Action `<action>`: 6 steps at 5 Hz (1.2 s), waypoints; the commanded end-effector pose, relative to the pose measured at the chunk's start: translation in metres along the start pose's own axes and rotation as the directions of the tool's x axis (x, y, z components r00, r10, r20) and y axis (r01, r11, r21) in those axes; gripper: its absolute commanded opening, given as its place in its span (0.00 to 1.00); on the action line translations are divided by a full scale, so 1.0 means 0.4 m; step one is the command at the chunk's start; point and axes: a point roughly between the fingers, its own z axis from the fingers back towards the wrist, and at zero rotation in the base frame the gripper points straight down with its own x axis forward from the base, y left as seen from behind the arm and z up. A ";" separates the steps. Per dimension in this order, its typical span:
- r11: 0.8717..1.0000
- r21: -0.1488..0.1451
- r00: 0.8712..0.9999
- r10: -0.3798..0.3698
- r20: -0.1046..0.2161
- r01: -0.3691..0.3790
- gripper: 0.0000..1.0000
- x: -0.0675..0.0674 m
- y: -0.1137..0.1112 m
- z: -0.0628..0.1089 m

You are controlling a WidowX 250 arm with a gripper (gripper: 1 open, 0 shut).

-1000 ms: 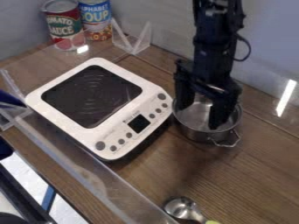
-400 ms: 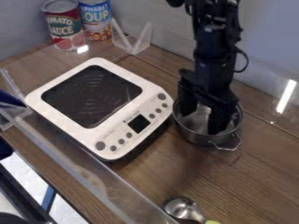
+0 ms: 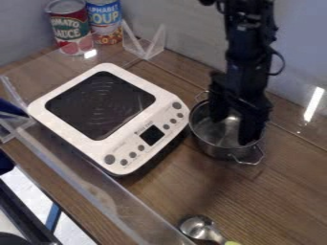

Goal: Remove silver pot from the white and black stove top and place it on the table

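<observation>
The silver pot [image 3: 220, 134] stands upright on the brown wood table [image 3: 153, 191], just right of the stove top [image 3: 109, 113], whose black cooking surface is bare. My gripper [image 3: 242, 113] hangs over the pot's right side, open, its black fingers [image 3: 261, 119] spread wide with nothing between them. One finger hides part of the pot's far rim. A small loop handle shows at the pot's front right.
Two food cans [image 3: 87, 26] stand at the back left corner beside a clear plastic edging. A small round metal cup [image 3: 197, 229] sits at the table's front edge. Bare wood lies in front of the pot and stove.
My gripper has shifted slightly right, still at the pot. The pot stays on the table beside the stove.
</observation>
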 end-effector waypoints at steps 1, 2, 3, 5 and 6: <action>1.000 0.006 0.998 -0.021 0.059 0.021 1.00 0.034 0.007 0.035; 0.999 0.004 0.998 -0.033 0.060 0.032 1.00 0.039 0.019 0.030; 0.998 0.000 0.996 -0.063 0.057 0.063 1.00 0.047 -0.004 0.035; 0.992 -0.007 0.991 -0.124 0.054 0.125 1.00 0.061 -0.049 0.030; 0.993 -0.009 0.992 -0.115 0.053 0.116 1.00 0.066 -0.058 0.029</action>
